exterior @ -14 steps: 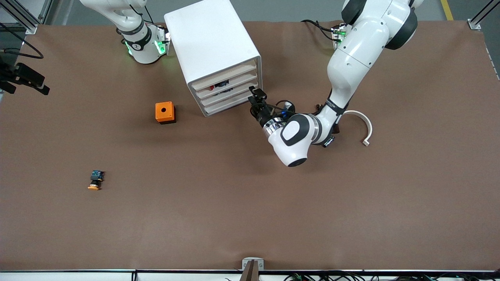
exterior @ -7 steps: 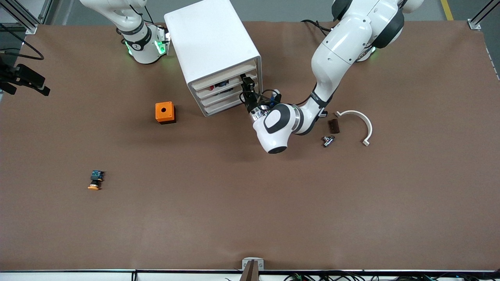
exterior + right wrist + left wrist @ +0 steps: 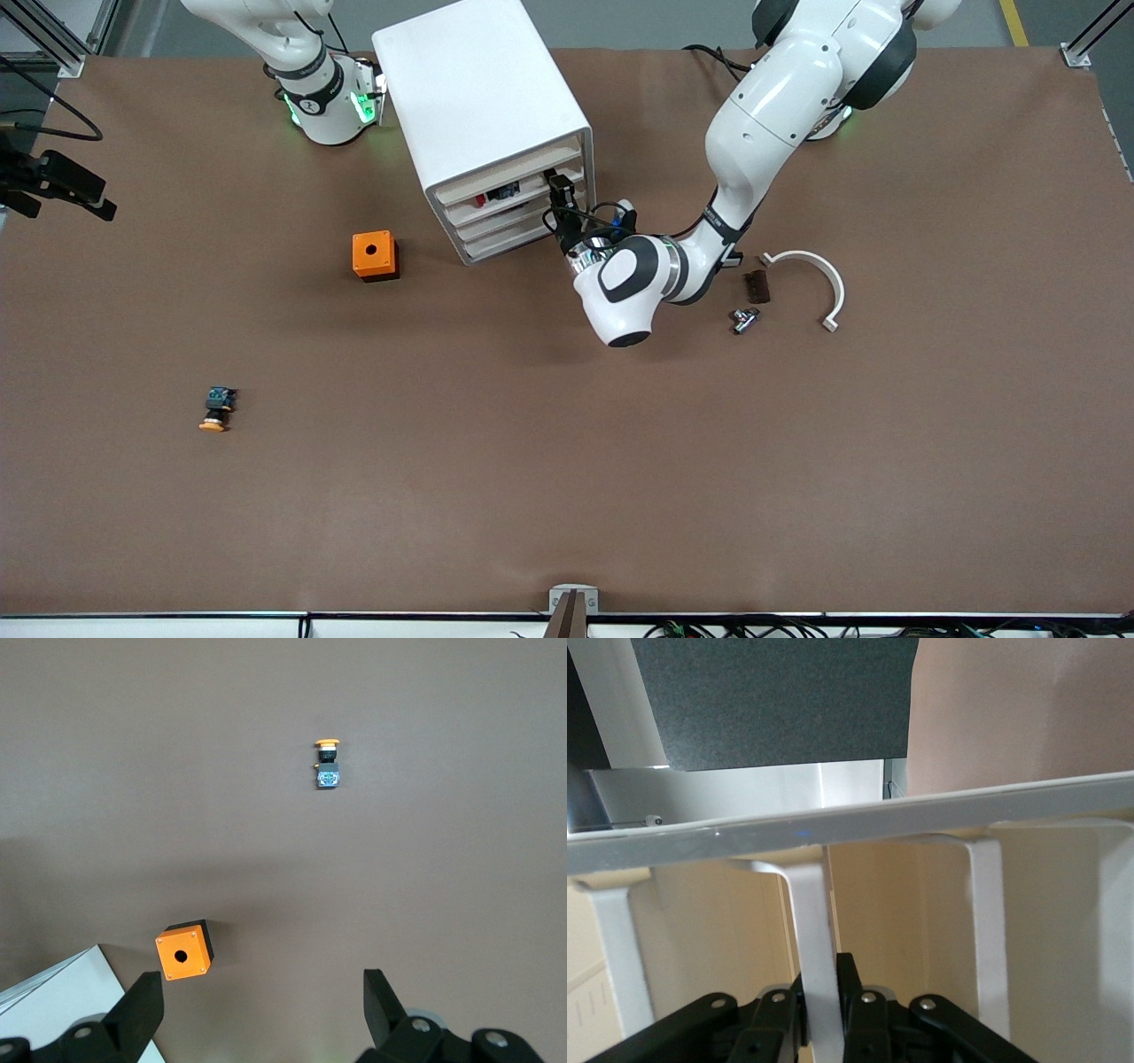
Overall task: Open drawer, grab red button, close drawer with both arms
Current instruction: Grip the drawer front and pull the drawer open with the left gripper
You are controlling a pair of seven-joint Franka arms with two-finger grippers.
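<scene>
Cabinet [image 3: 492, 124], a smooth white box with rounded edges, stands near the bench's top edge between the two arm bases, its four shallow drawers facing the front camera. Left gripper [image 3: 560, 188] is pressed to the front of the second drawer [image 3: 514, 191] from the top at its corner toward the left arm's end, placed, I judge, to draw it out. That drawer is barely open; red and blue show through its slot, likely the button [image 3: 479, 198]. An orange box [image 3: 375, 255] with a round hole sits beside the cabinet toward the right arm's end, and a yellow-capped button [image 3: 215, 410] lies toward the bottom corner at that end. A white curved piece [image 3: 834, 276], a dark block [image 3: 756, 285] and a small metal part [image 3: 742, 319] lie near the left arm's wrist.

Left wrist view: the jaws are clenched on a thin white plastic rib [image 3: 815, 966] of the drawer front, a flat vertical tab under a long rail [image 3: 850, 826], which gives the pull a firm hold.

Right wrist view: the right gripper [image 3: 261, 1010] hangs high above the bare brown bench, jaws released and holding nothing, over the orange box and yellow-capped button; this arm waits.
</scene>
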